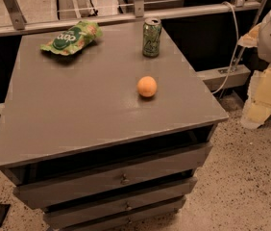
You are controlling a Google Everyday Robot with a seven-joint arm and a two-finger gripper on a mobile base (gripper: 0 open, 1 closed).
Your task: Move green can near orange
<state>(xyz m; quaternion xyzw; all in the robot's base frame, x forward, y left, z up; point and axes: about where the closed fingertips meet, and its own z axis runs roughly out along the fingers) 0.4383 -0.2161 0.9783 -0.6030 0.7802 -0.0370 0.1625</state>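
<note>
Small upright green metal can (152, 37), lettering illegible, stands behind the round orange (147, 86). The pale yellow gripper (263, 102) hangs well right of it; its jaws are open.

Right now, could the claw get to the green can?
Probably yes. The claw hangs off to the right of the table, touching nothing. The green can stands upright near the back edge, with the orange and snack bag well apart from it, so nothing seems to block the way.

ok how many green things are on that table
2: the green can upright at the far edge, behind the orange, and a snack bag at the far left. None looks hidden. The gripper hangs right of the table.
</note>
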